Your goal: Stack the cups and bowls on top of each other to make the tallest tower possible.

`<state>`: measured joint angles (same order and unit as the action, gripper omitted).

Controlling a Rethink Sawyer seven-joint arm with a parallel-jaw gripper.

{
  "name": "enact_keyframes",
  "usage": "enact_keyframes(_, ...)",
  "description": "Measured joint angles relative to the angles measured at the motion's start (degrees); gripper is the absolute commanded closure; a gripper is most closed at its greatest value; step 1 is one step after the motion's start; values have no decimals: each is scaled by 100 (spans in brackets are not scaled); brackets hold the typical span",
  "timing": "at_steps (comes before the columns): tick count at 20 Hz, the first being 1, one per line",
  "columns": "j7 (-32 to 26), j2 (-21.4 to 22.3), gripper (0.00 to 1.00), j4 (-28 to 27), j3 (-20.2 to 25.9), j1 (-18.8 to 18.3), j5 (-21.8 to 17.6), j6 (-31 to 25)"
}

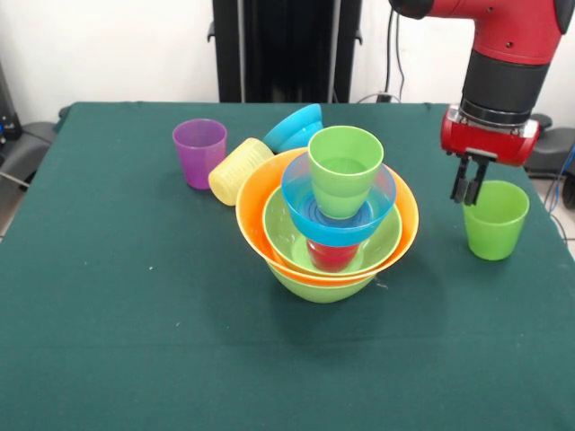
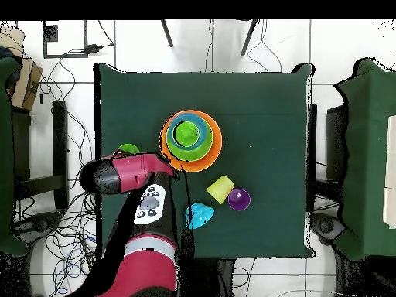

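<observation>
A: Item: tower (image 1: 328, 229), mid-tabletop (image 1: 135, 341). Green bowl, orange bowl, green bowl, red cup (image 1: 331, 255), blue bowl (image 1: 339, 208), green cup (image 1: 345, 169) on top. Hazard?

B: Upper tiers sit perched on the red cup; a nudge would likely topple them.

A: Pincer (image 1: 472, 183)?

B: Tips pressed together, pinching the rim of the loose green cup (image 1: 495, 219) near the edge. That cup could be knocked off.

A: Room?

B: The near half lies open; purple cup (image 1: 199, 153), yellow cup (image 1: 239, 171) and spare blue bowl (image 1: 296, 128) crowd behind.
</observation>
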<state>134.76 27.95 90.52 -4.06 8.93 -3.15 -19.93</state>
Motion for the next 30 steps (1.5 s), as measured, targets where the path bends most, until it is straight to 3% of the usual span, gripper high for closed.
enact_keyframes(3, 0, 0, 100, 0, 0, -2, 23, -1)
enact_keyframes(4, 0, 0, 0, 1, -1, -2, 42, -1)
enact_keyframes(21, 0, 0, 0, 1, -16, 7, 180, 0)
enact_keyframes(30, 0, 1, 0, 24, -96, 194, 287, 47)
